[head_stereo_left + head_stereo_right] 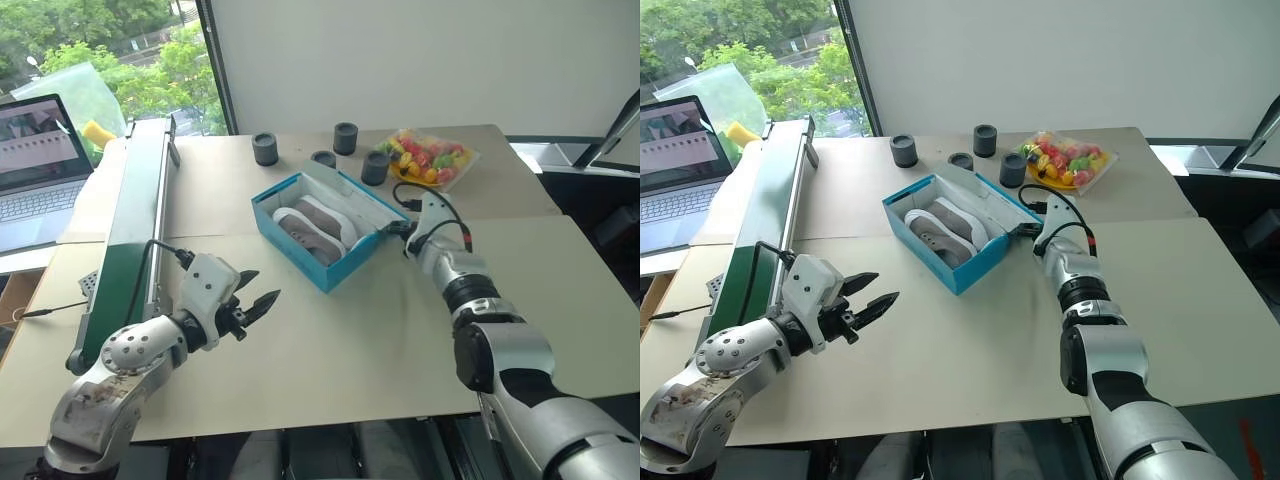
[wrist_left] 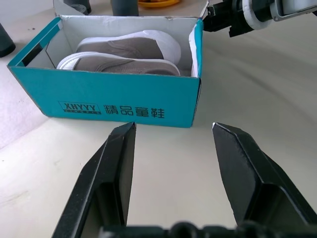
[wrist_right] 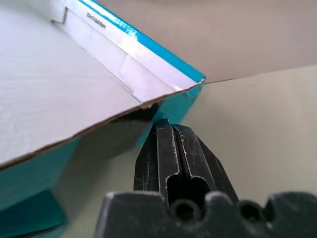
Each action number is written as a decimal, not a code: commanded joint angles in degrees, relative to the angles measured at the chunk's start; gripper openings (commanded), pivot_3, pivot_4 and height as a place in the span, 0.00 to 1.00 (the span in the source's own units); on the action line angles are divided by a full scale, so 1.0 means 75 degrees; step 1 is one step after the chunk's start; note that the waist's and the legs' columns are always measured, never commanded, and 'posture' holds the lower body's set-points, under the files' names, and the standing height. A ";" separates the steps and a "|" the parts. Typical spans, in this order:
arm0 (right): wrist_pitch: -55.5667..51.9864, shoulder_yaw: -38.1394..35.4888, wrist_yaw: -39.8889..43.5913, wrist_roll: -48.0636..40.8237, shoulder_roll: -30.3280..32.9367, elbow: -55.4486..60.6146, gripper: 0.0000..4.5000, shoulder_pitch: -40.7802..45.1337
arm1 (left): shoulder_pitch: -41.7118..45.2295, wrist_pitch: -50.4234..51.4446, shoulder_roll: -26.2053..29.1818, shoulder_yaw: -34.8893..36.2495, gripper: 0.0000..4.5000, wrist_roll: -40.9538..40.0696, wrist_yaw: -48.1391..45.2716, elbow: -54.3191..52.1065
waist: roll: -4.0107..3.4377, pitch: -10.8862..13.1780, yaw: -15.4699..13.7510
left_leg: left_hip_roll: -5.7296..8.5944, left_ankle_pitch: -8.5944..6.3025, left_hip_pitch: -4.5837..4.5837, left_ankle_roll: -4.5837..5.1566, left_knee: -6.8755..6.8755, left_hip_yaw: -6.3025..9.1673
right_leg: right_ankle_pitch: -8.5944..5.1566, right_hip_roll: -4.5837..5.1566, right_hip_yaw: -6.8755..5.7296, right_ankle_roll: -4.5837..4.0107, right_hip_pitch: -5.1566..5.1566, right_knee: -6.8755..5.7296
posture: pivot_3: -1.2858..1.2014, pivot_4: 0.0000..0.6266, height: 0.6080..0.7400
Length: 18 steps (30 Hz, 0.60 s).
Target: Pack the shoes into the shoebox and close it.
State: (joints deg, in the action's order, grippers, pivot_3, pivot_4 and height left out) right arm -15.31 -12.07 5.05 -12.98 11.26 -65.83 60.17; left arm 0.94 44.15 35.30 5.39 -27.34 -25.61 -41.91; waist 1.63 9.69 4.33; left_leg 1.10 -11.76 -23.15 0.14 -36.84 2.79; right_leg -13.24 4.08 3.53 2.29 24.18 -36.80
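The blue shoebox [image 1: 290, 255] stands mid-table with its lid [image 1: 352, 192] tilted back, white inside showing. Both grey shoes [image 1: 318, 222] lie side by side inside it, white soles up against the walls. My right gripper [image 1: 392, 230] is shut, its tips at the box's right corner, just under the edge of the lid [image 3: 59, 74]; the closed fingertips [image 3: 166, 130] hold nothing. My left gripper [image 1: 255, 300] hovers open in front of the box, apart from it, facing its long lettered side [image 2: 114, 101].
A long green machine [image 1: 130, 220] runs along the left side, with a laptop [image 1: 35, 170] beyond it. Several black cylinders [image 1: 265, 148] and a tray of colourful toy fruit [image 1: 432, 158] stand behind the box. Bare tabletop lies in front and to the right.
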 commanded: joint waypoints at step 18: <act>0.0428 -0.1378 0.1460 -0.1391 -0.1042 0.0809 0.01 -0.0186 | -0.0009 -0.0028 0.0022 0.0173 0.58 -0.0029 0.0037 -0.0144 | -0.0003 0.0001 -0.0044 | -0.0003 0.0000 0.0007 -0.0001 0.0002 0.0020 | 0.0002 -0.0001 0.0007 -0.0002 0.0004 -0.0011 | 0.52 0.24 1.00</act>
State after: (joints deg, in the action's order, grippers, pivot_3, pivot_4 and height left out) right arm -15.77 -21.16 16.16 -21.74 3.54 -61.58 58.00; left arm 0.39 44.15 35.29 5.95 -27.34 -25.36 -41.89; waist 1.61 9.70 4.01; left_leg 1.08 -11.77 -23.10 0.13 -36.83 2.94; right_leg -13.23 4.09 3.58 2.27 24.21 -36.88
